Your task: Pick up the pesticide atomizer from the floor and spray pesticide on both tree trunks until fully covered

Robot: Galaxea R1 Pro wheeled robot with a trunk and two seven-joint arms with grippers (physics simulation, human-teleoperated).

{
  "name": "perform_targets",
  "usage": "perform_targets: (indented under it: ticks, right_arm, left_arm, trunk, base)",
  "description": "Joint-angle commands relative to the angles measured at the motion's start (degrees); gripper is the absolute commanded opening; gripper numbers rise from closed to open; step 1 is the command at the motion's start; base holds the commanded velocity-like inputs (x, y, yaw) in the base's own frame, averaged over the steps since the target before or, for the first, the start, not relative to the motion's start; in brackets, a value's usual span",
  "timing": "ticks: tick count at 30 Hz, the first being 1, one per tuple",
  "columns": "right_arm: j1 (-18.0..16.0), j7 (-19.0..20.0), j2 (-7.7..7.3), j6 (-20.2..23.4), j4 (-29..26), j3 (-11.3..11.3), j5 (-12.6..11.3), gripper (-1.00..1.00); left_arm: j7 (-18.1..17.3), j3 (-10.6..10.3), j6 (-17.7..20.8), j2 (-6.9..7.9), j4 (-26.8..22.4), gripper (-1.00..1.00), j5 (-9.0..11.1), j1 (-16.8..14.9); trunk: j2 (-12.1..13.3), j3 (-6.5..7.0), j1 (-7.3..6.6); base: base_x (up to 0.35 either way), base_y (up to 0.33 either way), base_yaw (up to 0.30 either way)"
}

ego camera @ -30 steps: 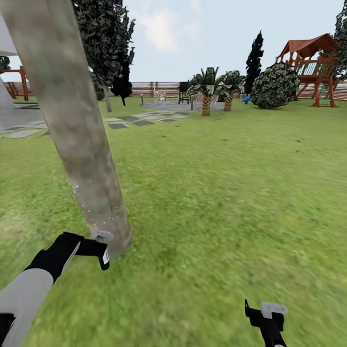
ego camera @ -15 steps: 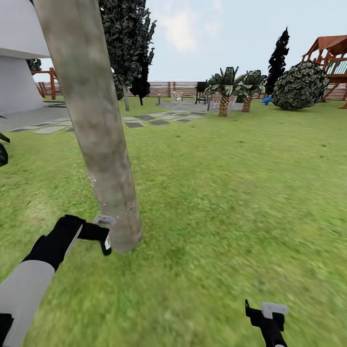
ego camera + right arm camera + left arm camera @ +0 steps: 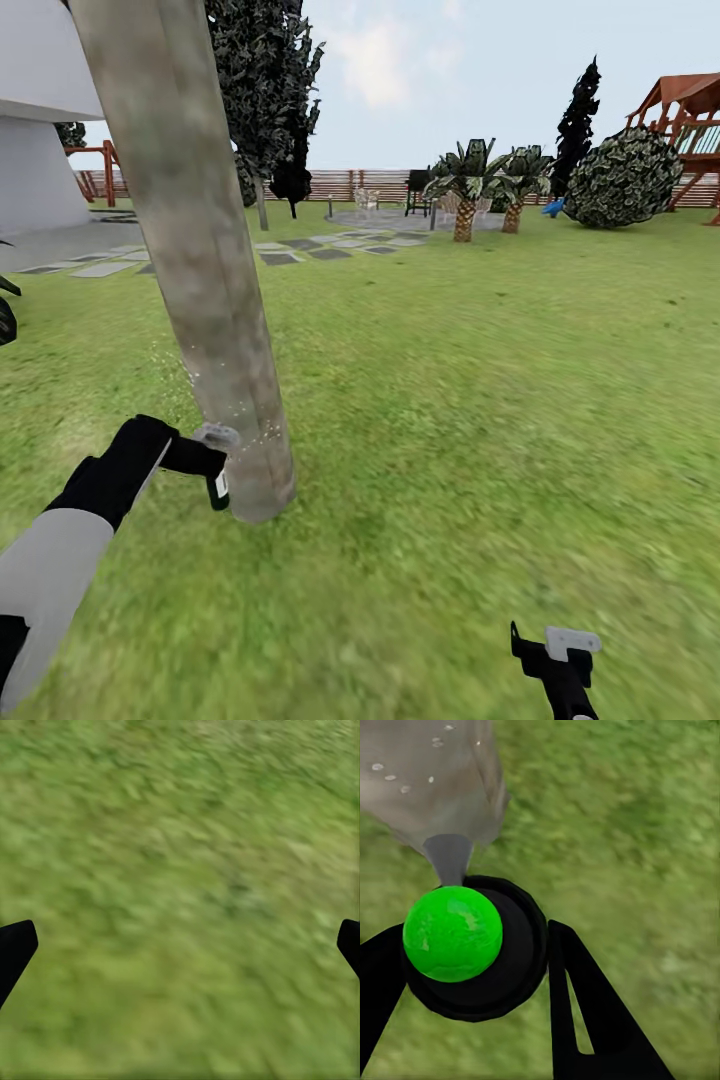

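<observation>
Left gripper (image 3: pixel 212 470) is clamped on the pesticide atomizer (image 3: pixel 217 488) — a small dark bottle held low, just beside the foot of the tree trunk (image 3: pixel 200 260). From the left wrist, the atomizer (image 3: pixel 472 949) is a round black body with a bright green cap and a grey nozzle aimed at the pale mottled trunk (image 3: pixel 431 780), which carries white droplets. Off to the right, the right gripper (image 3: pixel 560 655) hangs over the grass (image 3: pixel 480 400) — fingers spread wide, holding nothing.
</observation>
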Motion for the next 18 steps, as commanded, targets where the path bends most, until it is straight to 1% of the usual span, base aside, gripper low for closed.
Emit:
perform_targets:
  ticks: [1,3,4,5,8,13,15,18]
  right_arm:
    - [0.00,0.00,0.00,0.00,0.00,0.00,0.00,1.00]
    - [0.00,0.00,0.00,0.00,0.00,0.00,0.00,1.00]
    - [0.00,0.00,0.00,0.00,0.00,0.00,0.02,1.00]
    - [0.00,0.00,0.00,0.00,0.00,0.00,0.00,1.00]
    - [0.00,0.00,0.00,0.00,0.00,0.00,0.01,1.00]
    - [0.00,0.00,0.00,0.00,0.00,0.00,0.00,1.00]
    - [0.00,0.00,0.00,0.00,0.00,0.00,0.00,1.00]
    - [0.00,0.00,0.00,0.00,0.00,0.00,0.00,1.00]
  left_arm:
    - [-0.02,-0.04,0.02,0.33,0.06,-1.00,-0.02,-0.79]
    - [-0.05,-0.03,0.05,1.60,0.14,-1.00,0.03,-1.59]
    - [-1.69,-0.08,0.07,3.07,0.35,-1.00,0.03,-1.89]
    - [-3.20,-0.05,0.07,3.24,0.42,-1.00,-0.01,-1.90]
    - [-3.65,-0.15,0.10,3.01,0.32,-1.00,-0.02,-1.90]
    - [-3.81,-0.20,0.03,2.69,0.12,-1.00,0.05,-1.53]
    - [-3.81,-0.26,0.02,2.65,0.10,-1.00,0.06,-1.47]
    - [-3.81,-0.24,0.02,2.64,0.03,-1.00,0.07,-1.52]
  trunk:
    - [0.00,0.00,0.00]
    - [0.00,0.00,0.00]
    - [0.00,0.00,0.00]
    - [0.00,0.00,0.00]
    - [0.00,0.00,0.00]
    - [0.00,0.00,0.00]
    - [0.00,0.00,0.00]
    - [0.00,0.00,0.00]
  base:
    - [0.000,0.000,0.030]
    - [0.000,0.000,0.128]
    - [0.023,0.000,0.251]
    - [0.187,0.000,0.266]
    - [0.266,0.000,0.249]
    - [0.320,-0.023,0.027]
    - [0.184,-0.191,0.001]
    - [0.036,-0.256,0.000]
